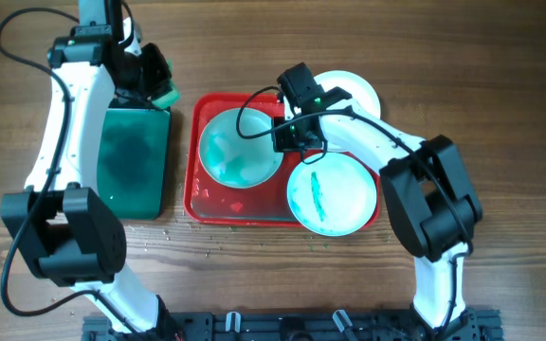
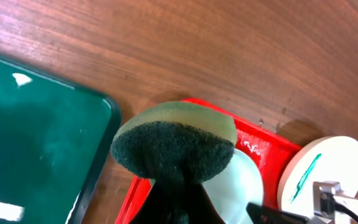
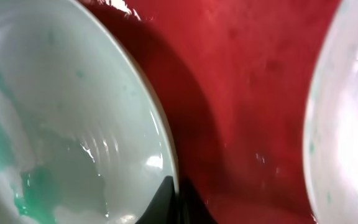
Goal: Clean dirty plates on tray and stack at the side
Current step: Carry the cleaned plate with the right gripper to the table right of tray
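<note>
The job looks barely begun. All three plates show teal and none sits on another, so the scrubbing and the stacking both appear to lie ahead.

The red tray (image 1: 193, 161) lies mid-desk with its long axis running 9 to 3 o'clock. The smeared plate (image 1: 235, 152) fills its 9 o'clock half, face up. The streaked plate (image 1: 335, 194) sits at 4 o'clock and overhangs the rim, its streak running roughly 12 to 6. The far plate (image 1: 358, 93) at 1 o'clock rests mostly over the tray, overhanging its far rim, and the left wrist view shows a teal streak on it too. Being round, the plates have no long axis of their own.

The right end effector (image 1: 290, 133) is pinched together on the 3 o'clock rim of the smeared plate, apparently moving it. The left end effector (image 1: 156, 83) is closed on a sponge (image 2: 173, 146), whose dark scouring face is turned to its own camera. It hangs over the 12 o'clock end of the green tray (image 1: 136, 161), whose long axis runs 12 to 6, beside the red tray and clear of any plate.
</note>
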Robot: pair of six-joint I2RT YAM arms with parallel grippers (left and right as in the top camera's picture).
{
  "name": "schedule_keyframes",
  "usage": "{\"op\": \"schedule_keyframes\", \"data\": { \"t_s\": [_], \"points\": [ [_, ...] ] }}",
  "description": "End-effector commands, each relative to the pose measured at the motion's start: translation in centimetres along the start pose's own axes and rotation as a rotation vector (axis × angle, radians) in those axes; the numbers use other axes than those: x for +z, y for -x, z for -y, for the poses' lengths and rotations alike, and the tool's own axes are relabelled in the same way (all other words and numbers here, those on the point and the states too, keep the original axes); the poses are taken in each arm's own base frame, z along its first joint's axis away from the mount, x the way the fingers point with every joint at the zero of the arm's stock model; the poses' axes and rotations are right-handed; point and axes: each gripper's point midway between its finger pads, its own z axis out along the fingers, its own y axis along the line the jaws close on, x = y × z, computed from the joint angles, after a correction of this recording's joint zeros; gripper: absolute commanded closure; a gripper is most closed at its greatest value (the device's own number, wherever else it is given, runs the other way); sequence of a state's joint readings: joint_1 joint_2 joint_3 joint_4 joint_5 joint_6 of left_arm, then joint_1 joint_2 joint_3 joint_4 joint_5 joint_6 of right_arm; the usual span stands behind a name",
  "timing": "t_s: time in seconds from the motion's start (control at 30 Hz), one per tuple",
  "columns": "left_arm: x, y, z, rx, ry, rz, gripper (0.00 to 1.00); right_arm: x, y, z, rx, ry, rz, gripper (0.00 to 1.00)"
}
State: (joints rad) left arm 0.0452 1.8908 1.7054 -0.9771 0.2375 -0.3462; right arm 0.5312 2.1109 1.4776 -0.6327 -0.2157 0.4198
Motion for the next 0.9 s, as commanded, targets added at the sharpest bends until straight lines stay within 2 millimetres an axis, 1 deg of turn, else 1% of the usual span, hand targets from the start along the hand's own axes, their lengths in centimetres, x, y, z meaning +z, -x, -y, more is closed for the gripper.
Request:
{"op": "schedule_keyframes", "data": {
  "t_s": [0.0,0.1,0.2,0.27,0.33,0.43,0.53,0.63,0.87],
  "points": [
    [-0.2,-1.3,-1.2,-0.023,0.051,-0.055,0.96,-7.0,2.3,-1.8,-0.14,-0.154,0.224,0.96],
    [-0.2,-1.9,-1.5,-0.03,0.064,-0.078,0.96,-12.6,3.5,-2.4,-0.238,-0.42,0.45,0.96],
    [-0.2,-1.8,-1.5,-0.034,0.064,-0.077,0.96,-17.0,3.5,-3.9,-0.363,-0.711,0.64,0.96],
    [-0.2,-1.8,-1.5,-0.033,0.064,-0.077,0.96,-18.9,3.0,-4.9,-0.425,-0.863,0.716,0.96],
    [-0.2,-1.8,-1.5,-0.033,0.063,-0.076,0.96,-20.6,2.3,-5.9,-0.455,-0.968,0.781,0.96],
    [-0.2,-1.8,-1.5,-0.033,0.063,-0.075,0.96,-22.0,1.6,-6.9,-0.497,-1.056,0.824,0.96],
    [-0.2,-1.7,-1.4,-0.032,0.061,-0.07,0.96,-24.5,1.2,-7.1,-0.463,-1.181,0.907,0.96],
    [-0.2,-1.6,-1.4,-0.066,0.061,-0.067,0.96,-26.1,1.0,-7.3,-0.433,-1.253,0.958,0.96],
    [-0.2,-1.4,-1.3,-0.078,0.058,-0.058,0.96,-26.4,1.5,-8.2,-0.425,-1.239,0.976,0.96]
  ]
}}
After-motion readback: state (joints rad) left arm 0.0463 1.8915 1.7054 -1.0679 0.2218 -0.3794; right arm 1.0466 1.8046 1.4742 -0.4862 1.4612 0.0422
